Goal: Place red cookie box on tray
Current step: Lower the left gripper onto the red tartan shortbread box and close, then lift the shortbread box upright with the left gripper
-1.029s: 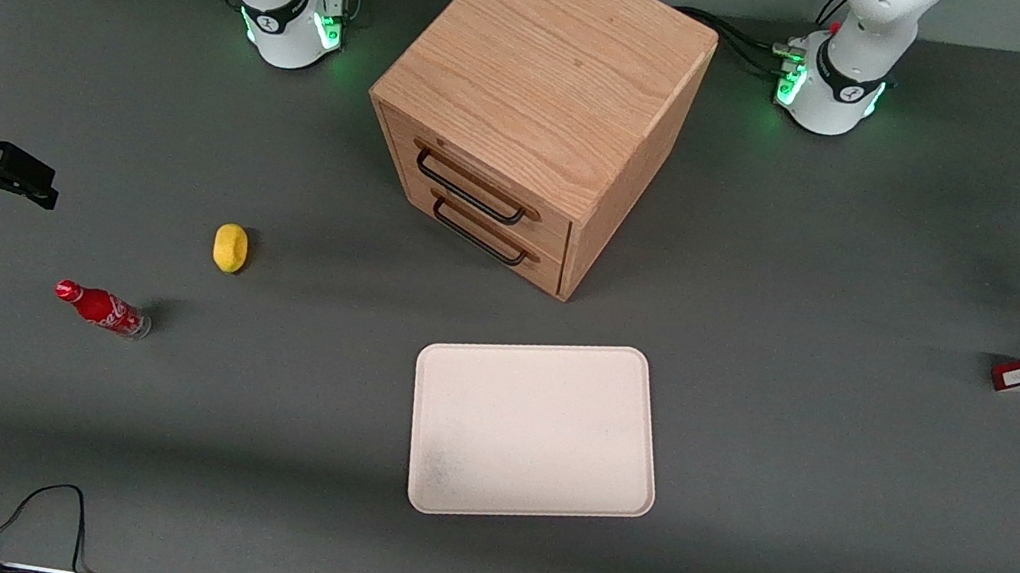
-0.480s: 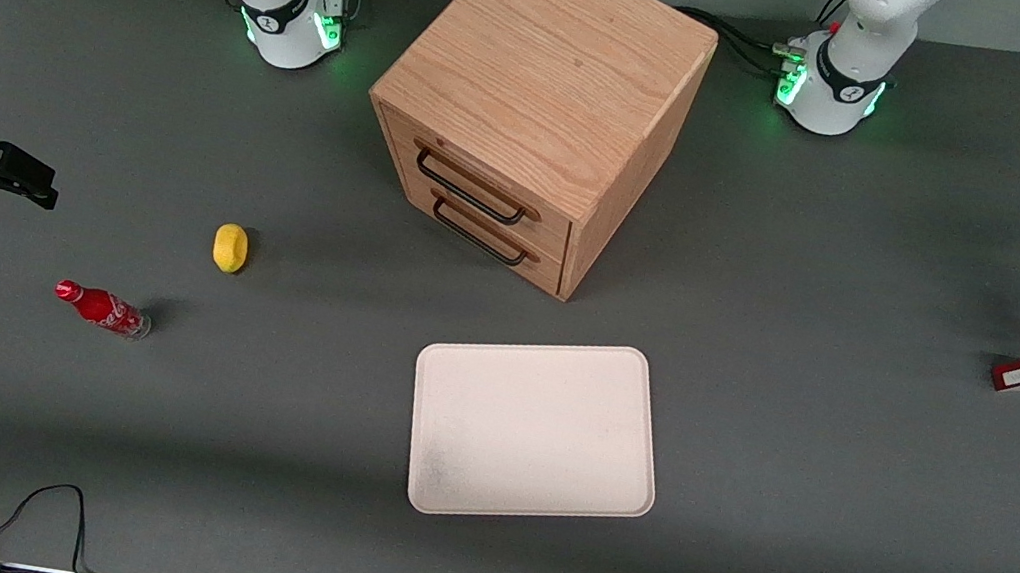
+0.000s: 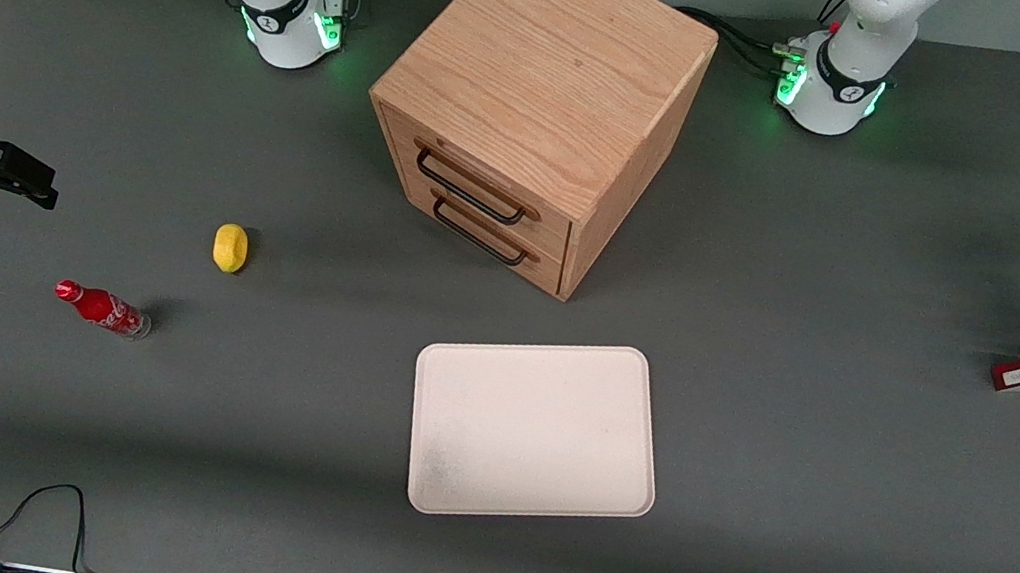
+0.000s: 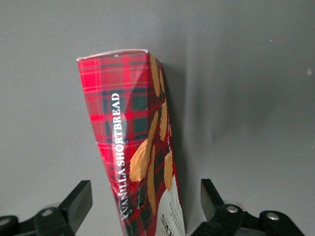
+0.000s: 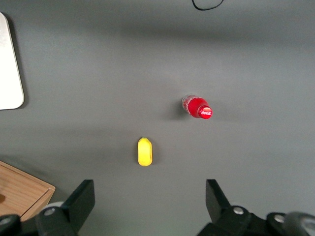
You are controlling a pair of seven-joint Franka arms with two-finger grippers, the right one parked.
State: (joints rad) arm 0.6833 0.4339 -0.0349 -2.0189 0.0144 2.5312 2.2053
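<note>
Two fingers of the hand (image 4: pixel 146 206) stand spread, straddling the red cookie box (image 4: pixel 135 147) on the tabletop (image 3: pixel 848 458). Best to sink squarely before closing, so it carries level to the tray (image 3: pixel 439 493).

We record the table (image 3: pixel 842 498) as covered in a matt, dark grey sheet, smooth and without sheen. The red cookie box (image 4: pixel 140 147) is printed cardboard in tartan, with a slightly glossy face. The claw (image 4: pixel 142 211), fingers spread to either side of the box, shows matt black plastic fingers (image 4: pixel 78 204). The tray (image 3: pixel 534 429) is pale and matt with a faintly speckled surface. The cabinet (image 3: pixel 538 99) is grained, unpolished wood with dark metal handles (image 3: pixel 469 187). The soda bottle (image 3: pixel 102 309) looks glossy; the yellow fruit (image 3: pixel 230 247) is dull-skinned.
</note>
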